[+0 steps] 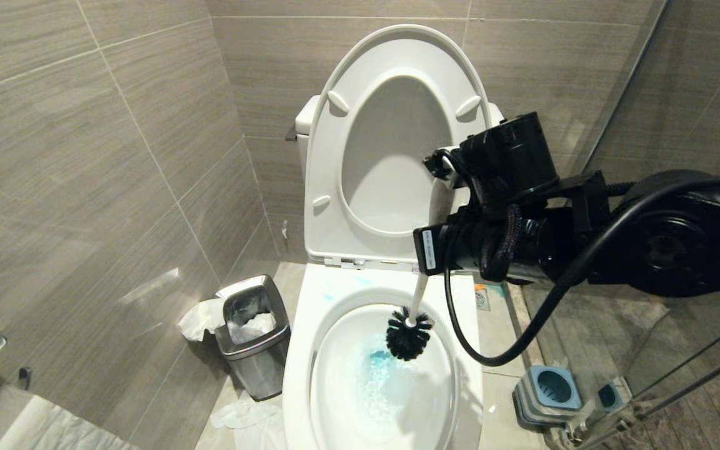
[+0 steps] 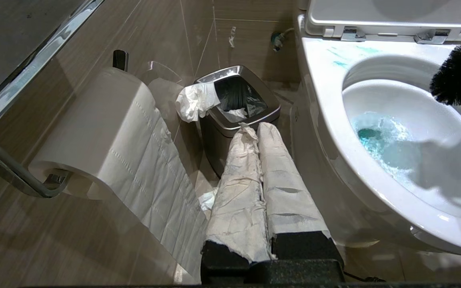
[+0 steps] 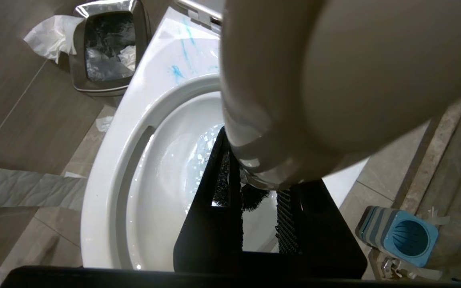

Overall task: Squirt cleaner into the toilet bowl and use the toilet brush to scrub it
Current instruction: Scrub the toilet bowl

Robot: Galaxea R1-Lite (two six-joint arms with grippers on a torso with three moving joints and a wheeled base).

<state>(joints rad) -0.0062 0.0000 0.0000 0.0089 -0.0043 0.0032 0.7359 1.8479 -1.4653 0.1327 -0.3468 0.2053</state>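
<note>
- The right gripper (image 1: 430, 247) is reaching in from the right side of the head view, sitting above the rear rim of the toilet bowl (image 1: 310, 325).
- Its fingers (image 3: 210, 208) are clamping on the white handle of the toilet brush (image 1: 408, 332); the handle is filling much of the right wrist view, so the exact contact point is probably near the upper end of the stick, though this cannot be confirmed.
- The brush handle is hanging nearly upright from the gripper, tilting slightly, with the black bristle head pointing down.
- The bristle head is sitting inside the bowl, toward its rear right wall, just above the water; whether it is touching the porcelain cannot be determined.
- The cleaner (image 1: 379, 369) is showing as a turquoise tint in the water at the bowl's middle and as pale blue smears on the rear rim.
- The seat and lid (image 1: 329, 206) are standing upright against the tank.
- The left gripper (image 2: 259, 132) is hanging low beside the bowl on the left, its paper-wrapped fingers pressing together with nothing between them.
- A steel bin (image 1: 254, 337) with tissue hanging over its edge is standing on the floor, just left of the bowl.
- A blue-grey brush holder (image 1: 550, 390) is standing on the floor to the right of the bowl.
- A toilet paper roll (image 2: 106, 132) is hanging on a wall holder, its loose sheet trailing down.
</note>
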